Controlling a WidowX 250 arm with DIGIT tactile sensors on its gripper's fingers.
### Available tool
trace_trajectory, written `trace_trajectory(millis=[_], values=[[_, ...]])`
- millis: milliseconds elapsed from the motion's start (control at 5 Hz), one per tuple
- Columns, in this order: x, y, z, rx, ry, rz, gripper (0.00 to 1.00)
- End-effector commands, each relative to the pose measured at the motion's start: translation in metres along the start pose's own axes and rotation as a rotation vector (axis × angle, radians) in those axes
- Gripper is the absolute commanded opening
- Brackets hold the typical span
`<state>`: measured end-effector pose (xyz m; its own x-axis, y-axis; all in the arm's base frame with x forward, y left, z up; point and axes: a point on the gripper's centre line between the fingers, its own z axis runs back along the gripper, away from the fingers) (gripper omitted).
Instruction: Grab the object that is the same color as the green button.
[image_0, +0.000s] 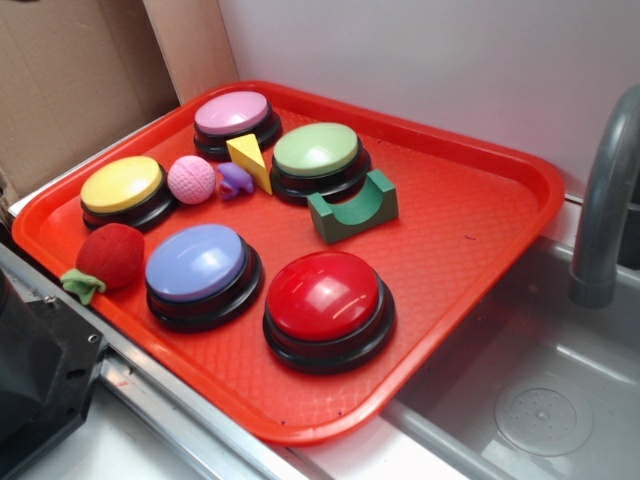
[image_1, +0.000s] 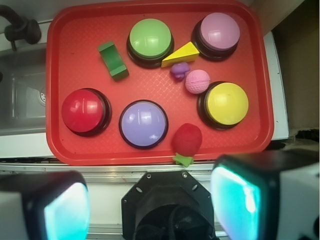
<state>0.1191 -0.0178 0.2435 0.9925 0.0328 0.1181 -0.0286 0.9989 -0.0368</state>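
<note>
The dark green arch-shaped object (image_0: 352, 207) (image_1: 113, 60) lies on the red tray (image_0: 470, 230) (image_1: 75, 60), just beside the pale green button (image_0: 317, 150) (image_1: 150, 38). My gripper (image_1: 150, 205) is open, its two fingers (image_1: 235, 202) spread wide at the bottom of the wrist view. It hangs well above and short of the tray, with nothing between the fingers. The exterior view does not show the gripper.
Also on the tray: pink (image_0: 233, 113), yellow (image_0: 121, 184), blue (image_0: 196, 262) and red (image_0: 324, 295) buttons, a yellow wedge (image_0: 252, 158), a pink ball (image_0: 191, 180), a purple piece (image_0: 235, 180) and a red plush ball (image_0: 110, 256). A sink (image_0: 540, 400) with faucet (image_0: 600, 200) adjoins.
</note>
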Motion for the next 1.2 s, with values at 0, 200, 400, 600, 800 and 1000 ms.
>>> trace_trajectory(millis=[0, 200, 400, 600, 800, 1000], values=[[0.0, 0.0, 0.0, 0.0, 0.0, 0.0, 1.0], [0.014, -0.006, -0.021, -0.003, -0.093, 0.056, 1.0], [0.036, -0.01, -0.049, -0.048, -0.169, 0.139, 1.0], [0.058, -0.013, -0.076, -0.035, -0.209, 0.207, 1.0], [0.082, -0.017, -0.102, -0.032, -0.266, 0.274, 1.0], [0.097, -0.026, -0.128, -0.025, -0.276, 0.295, 1.0]])
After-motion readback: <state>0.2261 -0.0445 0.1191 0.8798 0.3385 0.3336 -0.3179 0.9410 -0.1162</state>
